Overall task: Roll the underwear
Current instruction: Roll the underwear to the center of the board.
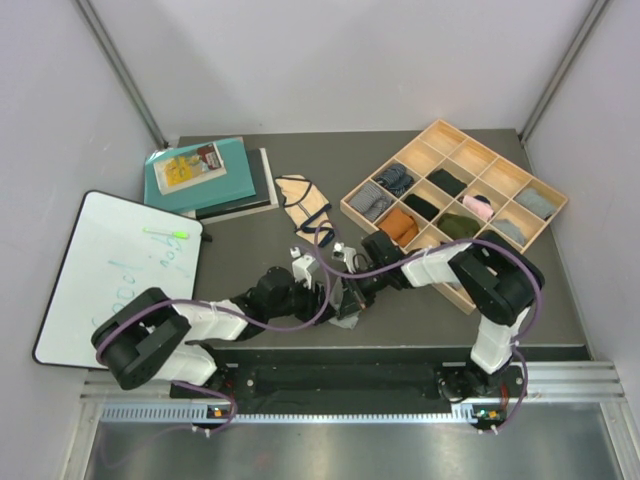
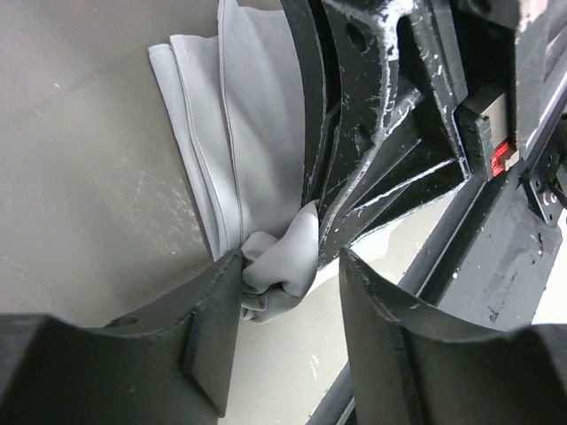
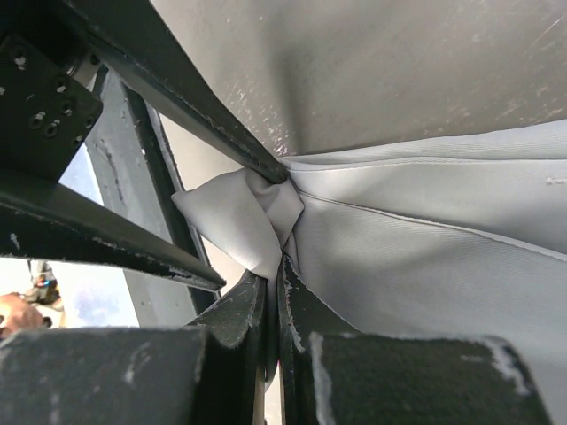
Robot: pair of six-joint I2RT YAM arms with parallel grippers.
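Light-grey pair (image 2: 257,115) lies on the desk (image 1: 250,260) near the middle of its near edge, under both wrists. From the top camera the arms cover nearly all of it. In the left wrist view we see it folded into a long band. Its fold lines and stitched hem run straight away from the camera, and the near end is bunched into a knot. We cannot tell from above how that long axis lies against the desk edges. Left gripper (image 2: 291,258) stands about half open and straddles the bunched end: one finger touches the cloth, the other stands clear, so nothing is clamped. Right gripper (image 3: 275,266) is closed tight, with a pinch of the same cloth caught at its fingertips and a crumpled corner sticking out past them. The rest of the garment is cut off by the frame in both wrist views. Beige pair (image 1: 305,205) lies flat toward the middle of the far edge, between the books (image 1: 205,180) and the wooden tray (image 1: 455,195), its long axis running roughly far to near. A whiteboard (image 1: 115,270) overhangs the left edge.
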